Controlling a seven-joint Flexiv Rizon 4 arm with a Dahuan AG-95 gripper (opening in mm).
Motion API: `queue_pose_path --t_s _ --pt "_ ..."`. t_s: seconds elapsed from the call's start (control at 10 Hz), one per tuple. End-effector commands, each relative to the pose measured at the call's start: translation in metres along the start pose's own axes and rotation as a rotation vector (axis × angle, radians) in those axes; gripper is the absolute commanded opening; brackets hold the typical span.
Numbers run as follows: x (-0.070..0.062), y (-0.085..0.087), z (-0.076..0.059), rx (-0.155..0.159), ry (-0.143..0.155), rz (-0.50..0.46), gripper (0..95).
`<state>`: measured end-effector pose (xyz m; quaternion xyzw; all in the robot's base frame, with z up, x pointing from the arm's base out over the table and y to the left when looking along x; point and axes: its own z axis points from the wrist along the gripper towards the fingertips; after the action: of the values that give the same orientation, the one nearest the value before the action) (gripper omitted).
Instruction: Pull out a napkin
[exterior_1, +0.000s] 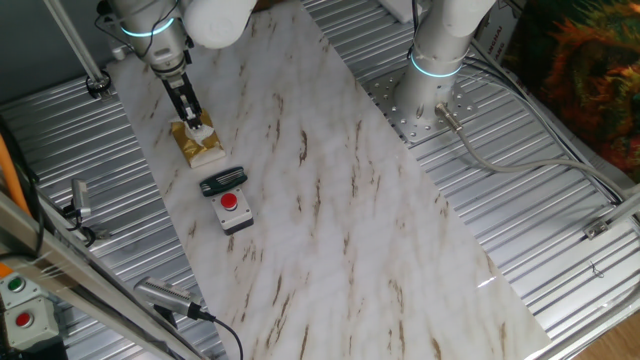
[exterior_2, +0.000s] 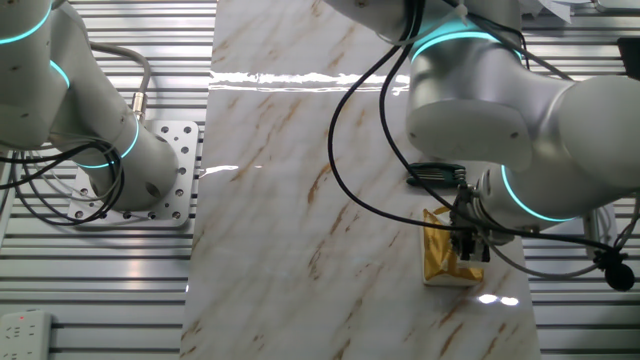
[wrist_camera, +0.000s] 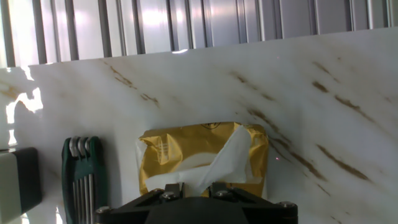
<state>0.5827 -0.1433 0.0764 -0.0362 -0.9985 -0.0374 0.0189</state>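
Observation:
A shiny golden-yellow tissue packet lies on the marble board, near its far left end. It also shows in the other fixed view and in the hand view. A white creased napkin rises out of the packet's slot and runs up between my fingers. My gripper points straight down over the packet and is shut on the napkin's upper end. It also shows in both fixed views. The lower part of the napkin is still inside the packet.
A green folding hex-key set lies just beside the packet. A small box with a red button lies beyond it. A second arm's base stands on the ribbed metal table beside the board.

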Motion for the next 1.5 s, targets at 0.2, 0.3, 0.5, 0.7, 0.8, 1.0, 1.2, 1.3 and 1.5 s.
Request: queue_pose_path --t_s 0.2,0.3,0.5,0.7,0.8,1.0,1.2,1.3,1.5 --pt "0.0 0.0 0.0 0.005 -0.002 0.003 0.0" --pt "0.001 0.0 0.0 0.005 -0.002 0.003 0.0" --pt "0.001 0.0 -0.001 0.009 -0.002 0.001 0.0" --pt "0.001 0.0 -0.001 0.009 -0.002 0.001 0.0" --pt "0.001 0.0 -0.001 0.009 -0.001 0.002 0.0" --pt "0.001 0.001 -0.002 0.009 0.001 0.006 0.0" --pt "0.002 0.002 -0.004 0.008 0.005 0.008 0.0" --pt "0.003 0.003 -0.006 0.009 0.006 0.009 0.0" --pt "0.006 0.002 -0.011 0.008 0.011 0.004 0.0"
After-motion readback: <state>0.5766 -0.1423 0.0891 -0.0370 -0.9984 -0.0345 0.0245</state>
